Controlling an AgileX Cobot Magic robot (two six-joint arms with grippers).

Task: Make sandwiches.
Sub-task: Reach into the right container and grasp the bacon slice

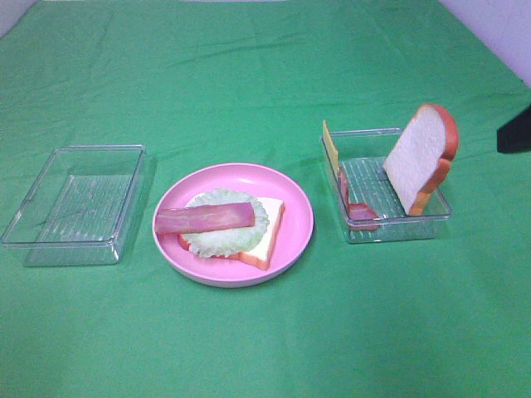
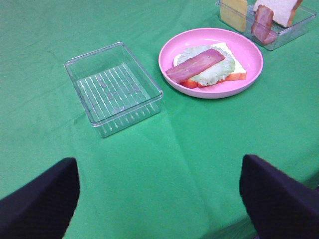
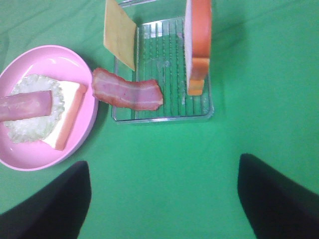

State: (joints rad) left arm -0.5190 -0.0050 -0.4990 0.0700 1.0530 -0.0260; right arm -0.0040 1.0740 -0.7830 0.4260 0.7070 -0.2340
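The open sandwich lies on a pink plate (image 1: 299, 207): a white bread slice (image 1: 272, 224), a pale green lettuce leaf (image 1: 220, 240) and on top a bacon strip (image 1: 205, 219). To its right a clear tray (image 1: 398, 232) holds an upright bread slice (image 1: 417, 157), a yellow cheese slice (image 1: 330, 148) leaning on its left wall, and a second bacon strip (image 3: 127, 92). My right gripper (image 3: 164, 199) hovers open near this tray, holding nothing. My left gripper (image 2: 159, 199) is open and empty, well short of the plate (image 2: 249, 55).
An empty clear tray (image 1: 75, 203) stands left of the plate, also seen in the left wrist view (image 2: 112, 89). A green cloth covers the whole table. A dark part of the right arm (image 1: 516, 131) shows at the right edge.
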